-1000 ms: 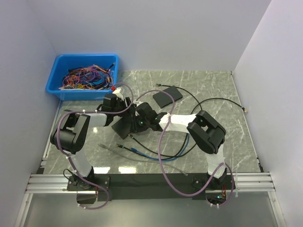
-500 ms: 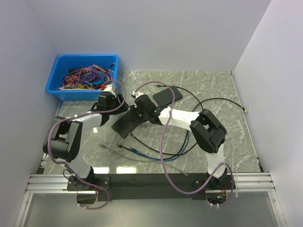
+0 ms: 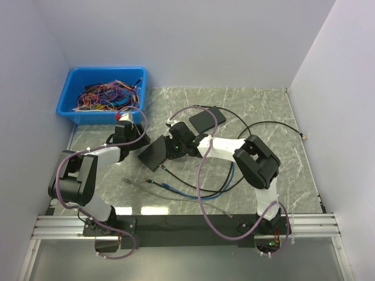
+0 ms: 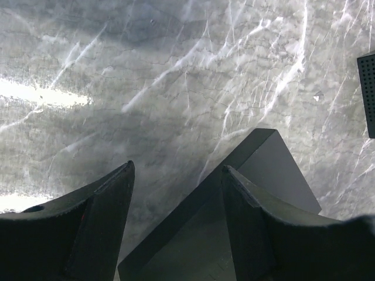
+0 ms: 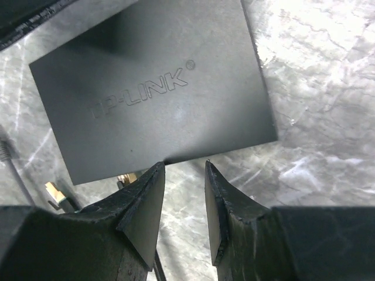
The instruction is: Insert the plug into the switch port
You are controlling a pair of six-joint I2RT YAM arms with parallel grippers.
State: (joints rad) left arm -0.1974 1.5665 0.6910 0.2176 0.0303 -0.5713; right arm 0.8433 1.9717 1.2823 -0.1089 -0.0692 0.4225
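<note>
**When set against the prior second, logged a left-arm retreat**

Once compared, found the left gripper (image 4: 177,168) drawn back from the switch (image 5: 152,88) toward the blue bin (image 3: 69,108), no longer nose to nose with the right gripper (image 5: 184,165). Saw left jaws spread wide and empty, one finger over a switch corner. Saw right jaws parted narrowly, grasping nothing, overhanging the switch's near edge. Noted the switch flat on the marble table (image 4: 117,70), roughly as before. Noted the plug (image 5: 53,192) loose just beside that edge. Recorded a blue cable (image 3: 228,174) and a second black box (image 3: 206,119) nearby.

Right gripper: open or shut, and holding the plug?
The right gripper is open and empty: bare table shows between its fingers; the plug lies loose beside them, by the switch.
</note>
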